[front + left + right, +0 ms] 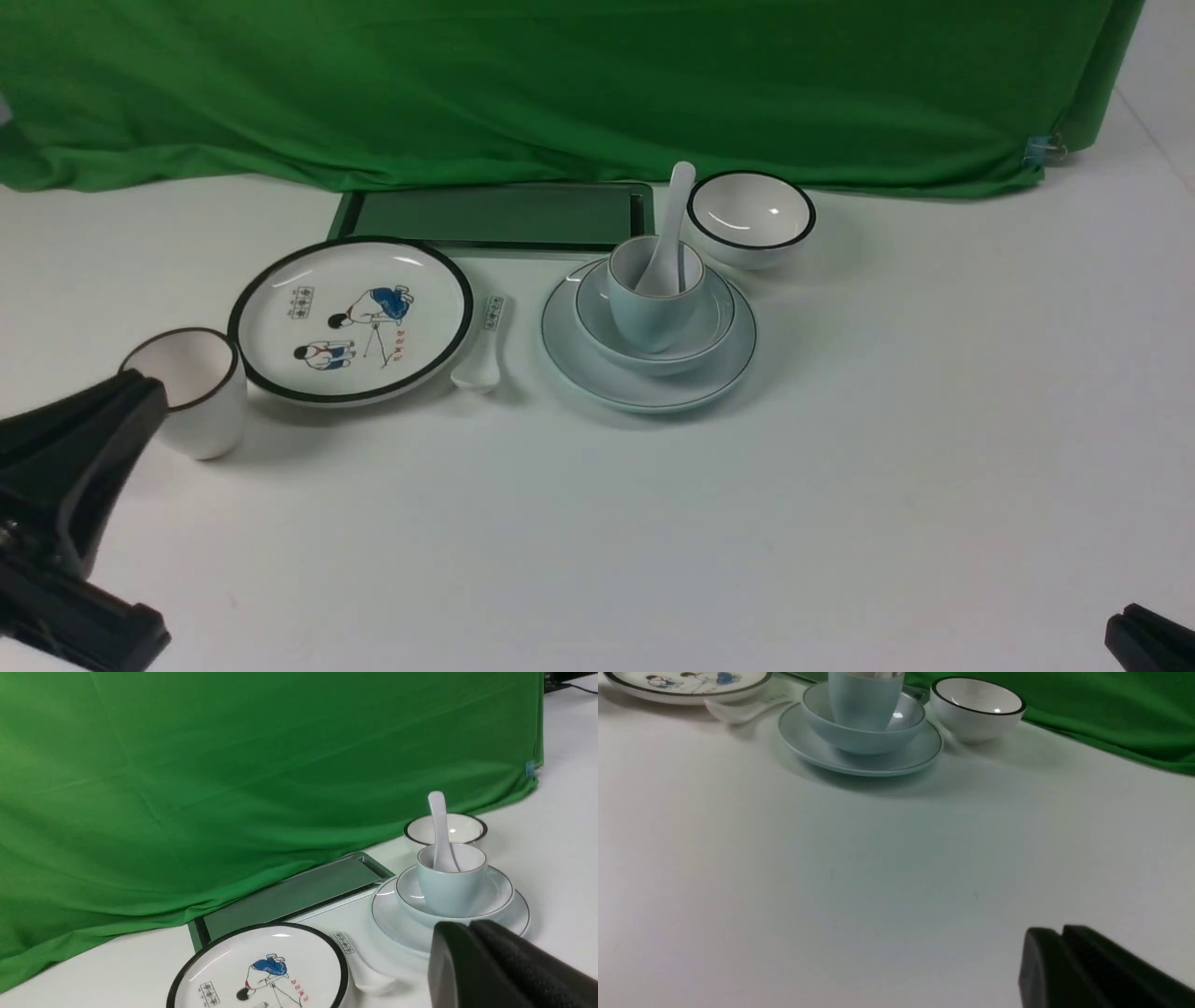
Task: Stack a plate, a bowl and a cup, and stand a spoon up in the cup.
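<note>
Four pieces stand stacked mid-counter (840, 485): plate (597, 375), bowl (711, 322) on it, cup (649, 313) inside, spoon (674, 224) upright in the cup. Stacking looks done to me. My left claw (140, 387) is closed and empty. The right claw (1057, 938) holds nothing, and it's nearly closed. Next, I'd park the arms.

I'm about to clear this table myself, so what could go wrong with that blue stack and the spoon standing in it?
The spoon leans on the rim of the cup, its handle well above it; a nudge could tip it out. The cup only rests in the bowl on the plate, so lifting by the plate may shift it. The left gripper looks close to the white cup; a swing might knock it.
</note>
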